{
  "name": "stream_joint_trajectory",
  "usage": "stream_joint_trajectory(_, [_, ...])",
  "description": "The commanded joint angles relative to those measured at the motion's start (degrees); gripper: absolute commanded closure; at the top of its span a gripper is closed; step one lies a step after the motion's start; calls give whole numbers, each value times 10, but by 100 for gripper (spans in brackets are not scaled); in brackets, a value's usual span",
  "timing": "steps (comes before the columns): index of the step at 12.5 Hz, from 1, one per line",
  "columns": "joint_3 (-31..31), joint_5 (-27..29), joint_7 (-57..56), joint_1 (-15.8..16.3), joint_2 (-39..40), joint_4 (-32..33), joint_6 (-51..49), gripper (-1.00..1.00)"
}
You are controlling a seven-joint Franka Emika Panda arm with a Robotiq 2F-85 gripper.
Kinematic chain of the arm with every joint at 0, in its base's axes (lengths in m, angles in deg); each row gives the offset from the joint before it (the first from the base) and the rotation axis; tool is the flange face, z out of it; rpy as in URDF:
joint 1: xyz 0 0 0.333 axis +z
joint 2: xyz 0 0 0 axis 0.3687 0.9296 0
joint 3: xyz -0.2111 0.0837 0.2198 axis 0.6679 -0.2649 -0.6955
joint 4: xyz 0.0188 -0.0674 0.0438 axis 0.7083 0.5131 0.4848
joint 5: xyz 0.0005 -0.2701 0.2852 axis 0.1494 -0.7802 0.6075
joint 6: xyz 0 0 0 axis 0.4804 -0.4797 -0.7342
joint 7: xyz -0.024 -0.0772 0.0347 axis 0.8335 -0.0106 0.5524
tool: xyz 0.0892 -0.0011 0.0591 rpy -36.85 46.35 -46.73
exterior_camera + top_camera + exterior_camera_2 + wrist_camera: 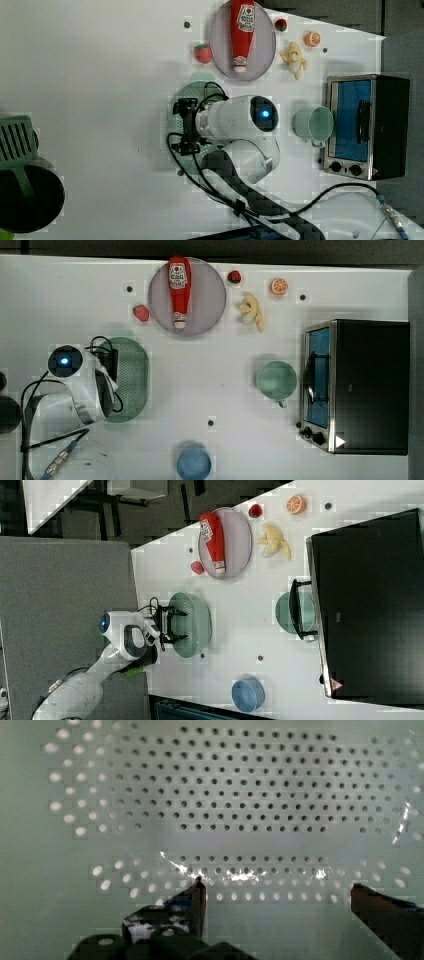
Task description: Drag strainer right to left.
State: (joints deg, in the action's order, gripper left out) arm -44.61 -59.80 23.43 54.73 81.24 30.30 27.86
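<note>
I have the end effector (277,892) spread wide over the strainer (131,377), its two fingertips low in the wrist view above the perforated floor, pinching nothing. The strainer sits at the left of the top view, on the white counter (220,390), well apart from the green cup (276,380) and the toaster oven (357,385) at the top view's right. My worry from here is contact: I judge that if I come down on the sloped wall rather than hooking the rim or pressing flat on the floor, the fingers could skate across smooth plastic and the basin would stay put or pivot instead of sliding. Pushing off-centre on an oval could also swing one end round toward the strawberry (141,313) and the plate (200,315) holding the ketchup bottle (179,290) at the top view's upper middle. I cannot tell whether the fingertips already touch the strainer; the wrist view gives no clear gap. In the top view the arm and its cables cover the strainer's left half, so that rim is hidden from me.
</note>
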Motion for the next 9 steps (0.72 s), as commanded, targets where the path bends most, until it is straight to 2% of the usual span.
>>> stream_joint_trajectory(1, [-21,16,34,34,14,-48,-3,-100])
stream_joint_trajectory(9, [-19,17,82,69,28,-76,24,-100])
